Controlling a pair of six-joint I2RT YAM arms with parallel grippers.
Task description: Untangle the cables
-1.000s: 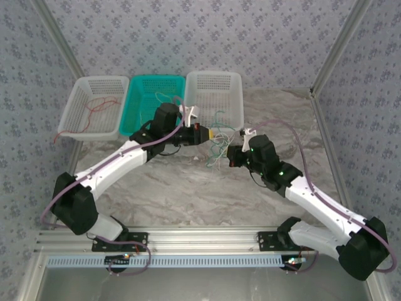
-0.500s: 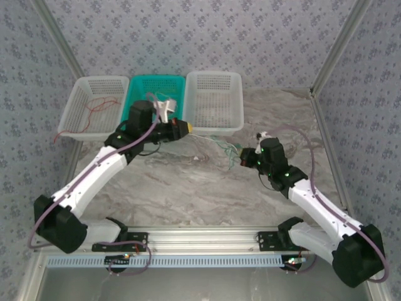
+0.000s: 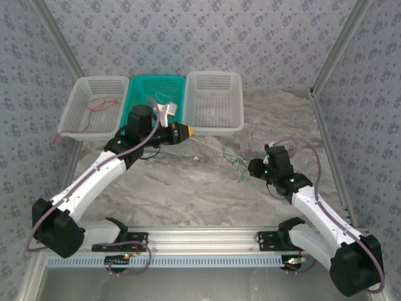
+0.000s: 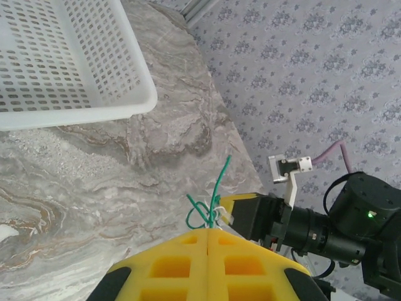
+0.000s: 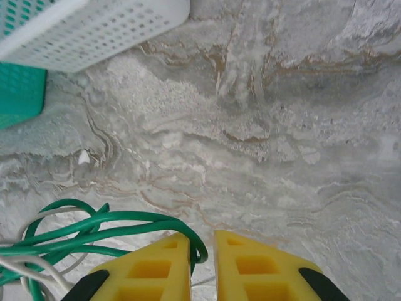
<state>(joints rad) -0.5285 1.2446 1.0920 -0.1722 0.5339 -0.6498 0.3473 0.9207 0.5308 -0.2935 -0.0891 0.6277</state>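
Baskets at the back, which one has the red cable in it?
The white basket farthest left, beside the teal basket; the red cable loops inside.

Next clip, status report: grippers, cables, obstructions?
Left gripper shut. Right gripper jaws slightly apart, thin green and whitish cables looped at its tip, tangled over the marble table. White perforated plastic basket apart from them.

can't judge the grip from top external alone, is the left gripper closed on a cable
observer: yes, the left wrist view shows the left gripper shut, with a white cable coming out at its tips
operator: and the right one
observer: the right wrist view has the right gripper with its fingers a narrow slit apart and green loops reaching the slit. pinched or not, i can't tell
operator: anything mixed in the loops
observer: a white cable runs through them beside that gripper
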